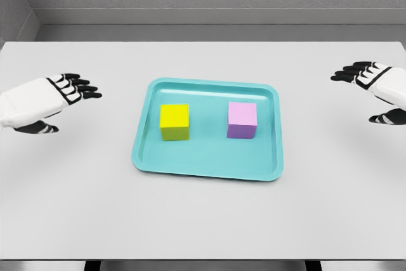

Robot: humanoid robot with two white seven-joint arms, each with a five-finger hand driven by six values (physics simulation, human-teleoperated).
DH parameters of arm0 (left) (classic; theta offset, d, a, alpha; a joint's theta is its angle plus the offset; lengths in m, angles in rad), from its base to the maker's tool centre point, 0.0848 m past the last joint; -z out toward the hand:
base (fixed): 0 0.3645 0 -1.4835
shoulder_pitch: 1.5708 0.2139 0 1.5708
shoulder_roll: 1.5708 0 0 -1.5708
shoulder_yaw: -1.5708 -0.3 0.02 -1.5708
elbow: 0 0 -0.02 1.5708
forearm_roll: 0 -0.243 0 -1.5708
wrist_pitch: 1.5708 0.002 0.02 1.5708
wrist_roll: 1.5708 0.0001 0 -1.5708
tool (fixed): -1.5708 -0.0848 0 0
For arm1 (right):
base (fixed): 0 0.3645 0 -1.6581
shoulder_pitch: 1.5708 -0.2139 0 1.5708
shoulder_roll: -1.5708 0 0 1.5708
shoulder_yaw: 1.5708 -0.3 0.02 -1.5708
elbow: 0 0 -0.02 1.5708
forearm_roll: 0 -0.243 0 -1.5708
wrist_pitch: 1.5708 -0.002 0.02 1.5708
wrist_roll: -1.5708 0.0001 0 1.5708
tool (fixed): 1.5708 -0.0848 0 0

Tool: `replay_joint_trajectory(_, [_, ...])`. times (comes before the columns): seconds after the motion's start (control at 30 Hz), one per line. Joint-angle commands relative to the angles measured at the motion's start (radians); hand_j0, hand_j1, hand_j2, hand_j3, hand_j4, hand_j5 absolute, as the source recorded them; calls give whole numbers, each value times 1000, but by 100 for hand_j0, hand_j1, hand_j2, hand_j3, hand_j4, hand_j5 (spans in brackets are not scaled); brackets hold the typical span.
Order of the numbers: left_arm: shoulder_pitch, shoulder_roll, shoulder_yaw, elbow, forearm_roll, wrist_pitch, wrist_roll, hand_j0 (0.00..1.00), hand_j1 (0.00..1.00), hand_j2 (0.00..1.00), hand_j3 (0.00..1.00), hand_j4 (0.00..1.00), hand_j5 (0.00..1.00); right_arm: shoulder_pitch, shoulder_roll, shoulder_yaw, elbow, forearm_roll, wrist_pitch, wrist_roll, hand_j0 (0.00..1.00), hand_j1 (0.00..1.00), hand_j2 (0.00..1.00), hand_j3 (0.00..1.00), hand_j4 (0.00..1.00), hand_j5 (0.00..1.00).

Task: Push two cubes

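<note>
Centrally, a teal tray [206, 166] sat on the white table [203, 220], holding a yellow cube [174, 122] and a purple cube [242, 120] apart. Farther out, the left hand [44, 103] and right hand [377, 87] hovered, fingers spread, empty.

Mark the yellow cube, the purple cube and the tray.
yellow cube [174, 117], head view, top face
purple cube [242, 115], head view, top face
tray [209, 160], head view, bare floor near front rim
</note>
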Motion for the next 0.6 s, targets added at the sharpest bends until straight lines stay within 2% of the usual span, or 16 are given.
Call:
replay_joint_trajectory(0.0, [0,-4,-11,-7,2,1,1,100,100,100,100,100,100,0,2,1,1,-2,1,2,100,100,100,100,100,100])
replay_joint_trajectory(0.13, [0,-9,-11,0,0,1,1,100,100,100,100,100,100,-3,22,6,1,-10,1,-7,100,100,100,100,100,100])
replay_joint_trajectory(0.17, [-3,-19,-24,2,-41,1,-1,100,100,100,100,100,100,2,43,27,1,-42,1,-42,100,100,100,100,100,100])
replay_joint_trajectory(0.2, [-23,-45,-53,5,-84,1,-1,100,100,100,100,100,100,-12,42,27,-1,-32,1,-35,100,100,100,100,100,100])
replay_joint_trajectory(0.23, [-54,-65,-89,20,-139,1,-1,100,100,100,100,100,100,-31,28,20,-4,14,1,17,100,100,100,100,100,100])
replay_joint_trajectory(0.27, [-81,-78,-122,49,-156,1,-1,100,100,100,100,100,100,-77,26,21,-15,73,1,105,100,100,100,100,100,100])
replay_joint_trajectory(0.3, [-100,-81,-143,63,-165,1,-1,100,100,100,100,100,100,-90,25,21,-36,108,1,130,96,96,96,96,96,96])
replay_joint_trajectory(0.33, [-101,-81,-148,66,-175,1,-1,100,100,100,100,100,100,-92,34,26,-64,157,1,137,86,86,86,86,86,86])
replay_joint_trajectory(0.43, [-117,-79,-175,69,-213,1,-7,100,100,100,100,100,100,-126,87,56,-74,306,1,142,75,75,75,75,75,75])
replay_joint_trajectory(0.57, [-170,-81,-224,117,-215,1,-30,98,98,98,98,98,98,-149,127,105,-76,353,1,142,73,73,73,73,73,73])
